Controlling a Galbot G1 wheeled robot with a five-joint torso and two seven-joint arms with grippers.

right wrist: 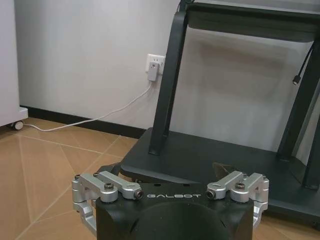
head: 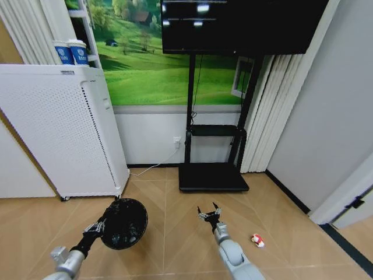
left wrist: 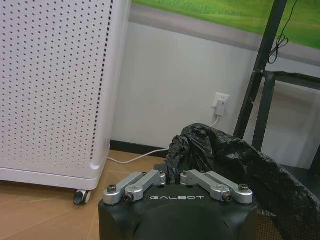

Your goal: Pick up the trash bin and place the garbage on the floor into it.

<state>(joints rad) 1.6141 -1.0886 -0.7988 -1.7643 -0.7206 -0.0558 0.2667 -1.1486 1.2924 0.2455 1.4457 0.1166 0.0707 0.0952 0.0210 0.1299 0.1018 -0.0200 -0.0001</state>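
Left claw (head: pixel 100 226) clenched on the rim of the trash bin (head: pixel 123 223), pinching the crinkled black bag lining. In the left wrist view the fingers (left wrist: pixel 150 179) are closed together on the bag edge, bin (left wrist: pixel 240 170) extending just beyond and to one side of the claw (left wrist: pixel 173 179). Bin looks lifted off the floor (head: pixel 175 221) and tilted, mouth facing the camera, but contact with the floor can't be confirmed. Inside of the bin dark, contents not readable.

Right claw (head: pixel 210 214) released, fingers spread wide, nothing between them. It hangs low over the parquet, well apart from the bin, which sits off to its left. Right wrist view shows the same: claw (right wrist: pixel 172 192) with both fingers (right wrist: pixel 112 186) splayed outward, the TV stand's black base ahead of it.

Garbage: one red-and-white wrapper (head: pixel 257 240) lies on the floor to the right of the right claw and slightly nearer the robot, near but not touching.

Beyond the left claw stands the white perforated appliance (head: pixel 58 128) on casters, two blue-and-white paper cups (head: pixel 71 52) on top. Beyond the right claw, the black TV stand (head: pixel 213 175) with its flat base on the floor, a white cable (right wrist: pixel 90 120) running from the wall outlet (right wrist: pixel 155 66).
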